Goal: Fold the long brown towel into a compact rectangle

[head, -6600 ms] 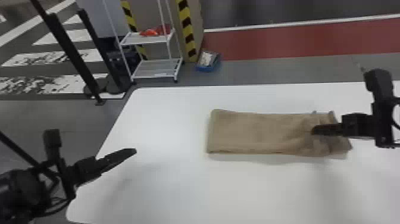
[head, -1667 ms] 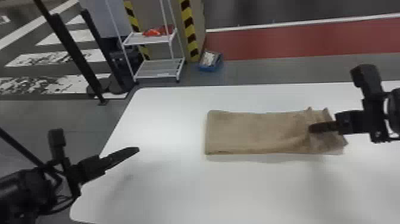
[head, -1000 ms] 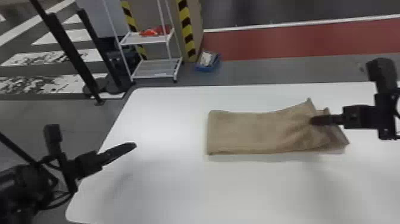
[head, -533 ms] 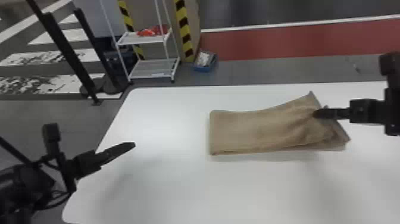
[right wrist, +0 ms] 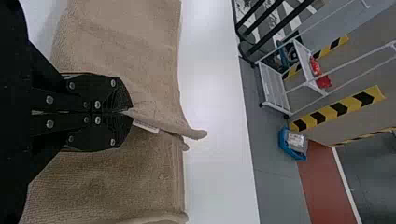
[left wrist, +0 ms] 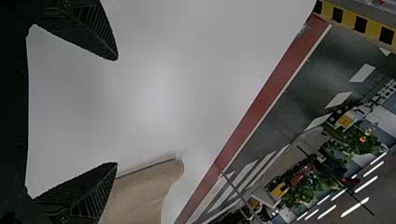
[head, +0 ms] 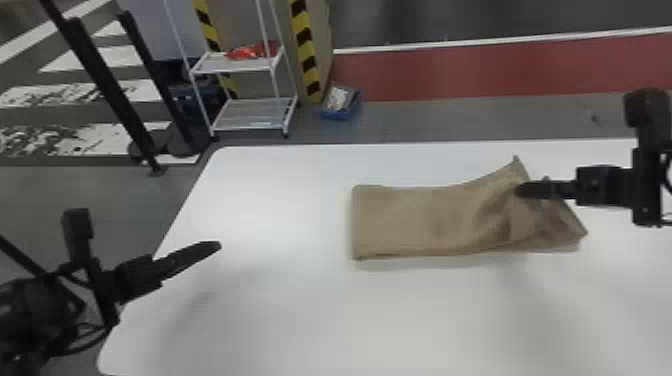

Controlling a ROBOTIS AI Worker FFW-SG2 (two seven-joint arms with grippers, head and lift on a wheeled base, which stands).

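One towel [head: 400,215], lying on one white tabletop [head: 280,310], and the right claw [head: 520,190] has a pinch of it near the right end, gripped tight! One corner pokes up, one small label [right wrist: 145,126] peeks out right by the tips, and over at the left side, well apart from the towel, the left claw [head: 218,245] hangs with its two fingers [left wrist: 95,30] spread wide
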